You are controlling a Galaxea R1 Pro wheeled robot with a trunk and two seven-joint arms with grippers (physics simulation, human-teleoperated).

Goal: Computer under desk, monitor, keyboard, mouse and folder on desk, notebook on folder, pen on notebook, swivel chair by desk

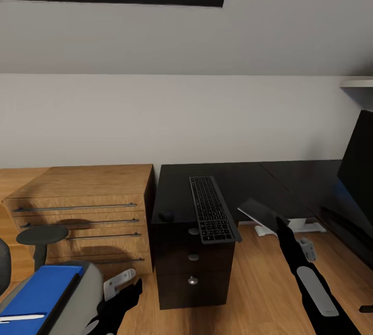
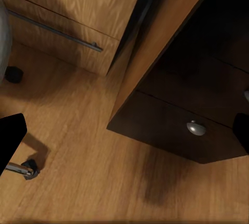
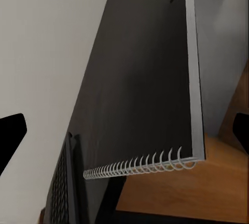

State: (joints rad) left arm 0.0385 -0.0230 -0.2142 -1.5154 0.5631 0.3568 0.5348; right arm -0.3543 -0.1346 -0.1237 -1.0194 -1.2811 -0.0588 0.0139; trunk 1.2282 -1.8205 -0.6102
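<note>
Keyboard (image 1: 211, 208) overhanging desk (image 1: 243, 182) edge | monitor (image 1: 358, 161) cropped | both tools' spread: cannot tell

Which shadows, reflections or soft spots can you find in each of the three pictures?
Head view: soft dark shadows cross the wooden drawer fronts, and the glossy black desk shows a faint sheen. Left wrist view: a blurry dark shadow lies on the wooden floor below the dark drawer unit. Right wrist view: a soft dark shadow lies across the notebook's cover, its wire spiral sharp.
</note>
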